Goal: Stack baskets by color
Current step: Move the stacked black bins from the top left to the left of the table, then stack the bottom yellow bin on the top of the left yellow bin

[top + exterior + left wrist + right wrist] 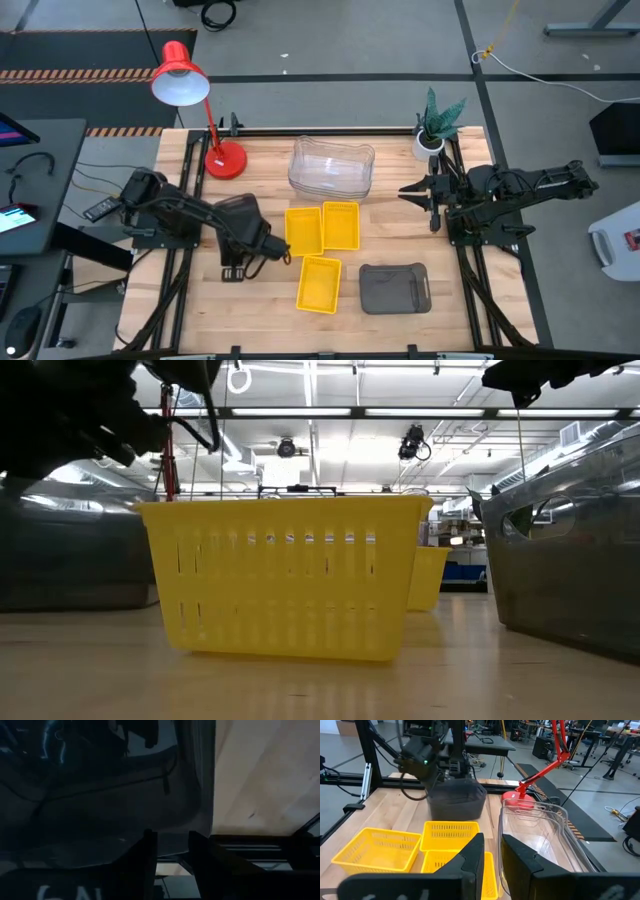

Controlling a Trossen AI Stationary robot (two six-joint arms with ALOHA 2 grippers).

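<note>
My left gripper (245, 238) is shut on a dark grey basket (238, 210) at the table's left-middle; the right wrist view shows this basket (457, 800) below the gripper (452, 770). Three yellow baskets (303, 230) (341, 224) (319, 283) rest on their bottoms in the middle. Another dark grey basket (394, 288) sits near the front right. Clear baskets (332, 167) stand nested at the far middle. My right gripper (420, 190) waits at the right, raised and open, with nothing between its fingers (470, 855). My left gripper holds the dark grey basket by a side wall at its rim (172, 844), which runs up between the two fingers (150, 855). The fingers slant down onto it from above. The basket's open side faces up; whether its bottom is clear of the table I cannot tell.
A red desk lamp (225, 158) stands at the far left and a small potted plant (435, 125) at the far right corner. Black frame rails (470, 290) run along both table sides. Bare wood (250, 310) lies at the near left.
</note>
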